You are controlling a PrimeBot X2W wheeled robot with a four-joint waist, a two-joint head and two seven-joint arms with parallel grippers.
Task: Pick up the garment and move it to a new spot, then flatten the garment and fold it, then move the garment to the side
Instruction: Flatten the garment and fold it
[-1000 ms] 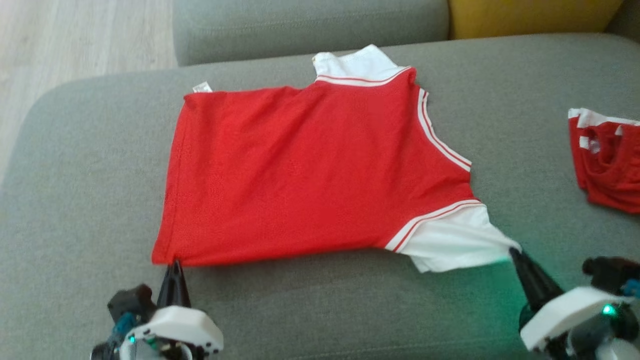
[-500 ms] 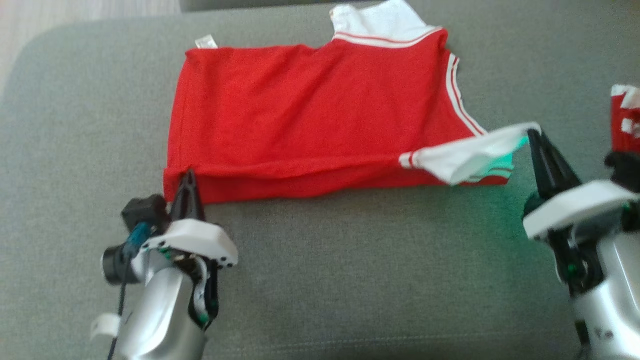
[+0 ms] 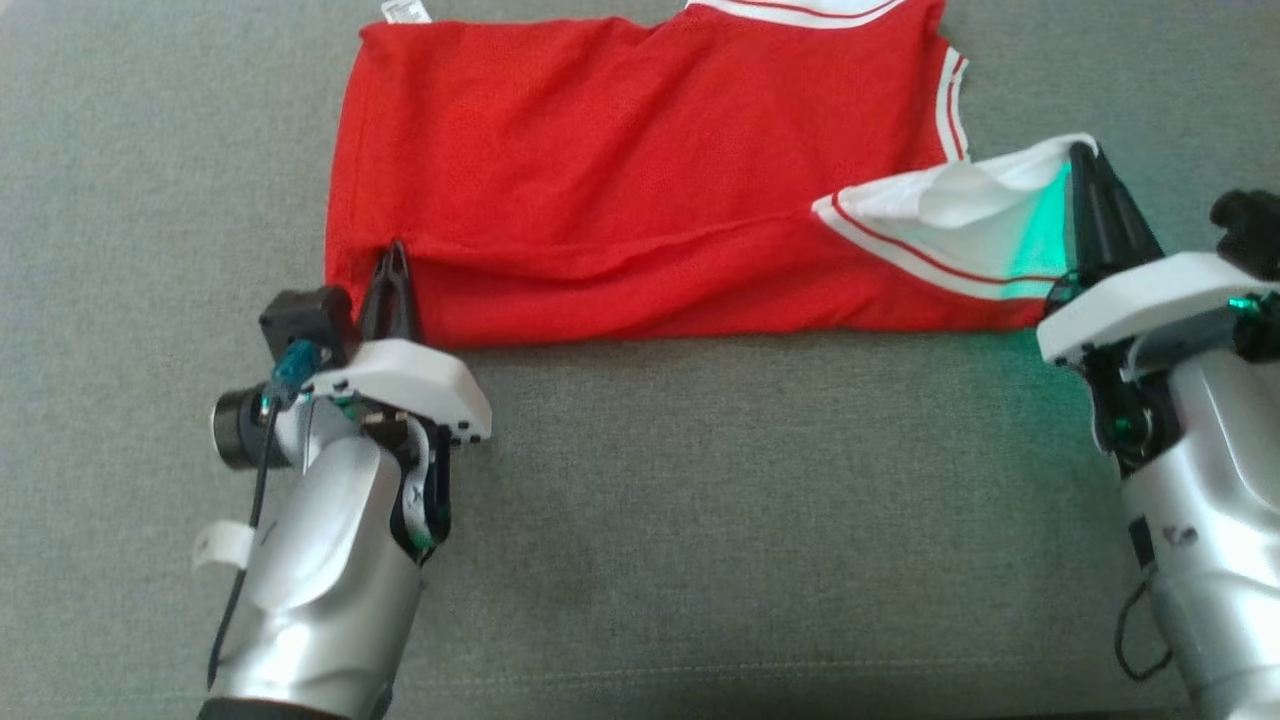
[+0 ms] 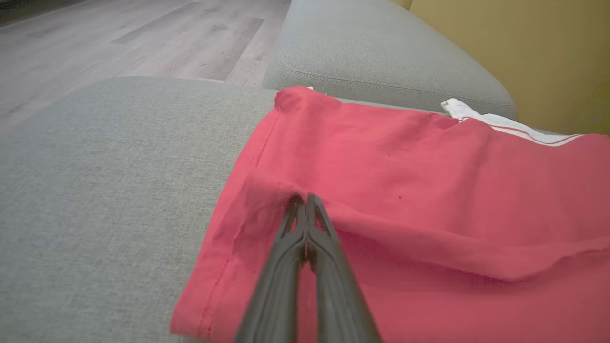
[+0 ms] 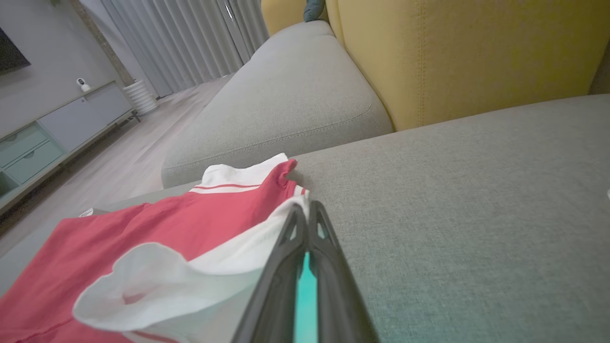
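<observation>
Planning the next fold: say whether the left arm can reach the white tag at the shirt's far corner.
Probably not: the left gripper is shut on the shirt at its near edge. Freed, only flat cloth lies before the tag.

No readable text on garment (image 3: 620,150)

A grey sofa (image 3: 700,550) with yellow cushion (image 5: 452,57) stands on pale wood floor (image 4: 119,38).
</observation>
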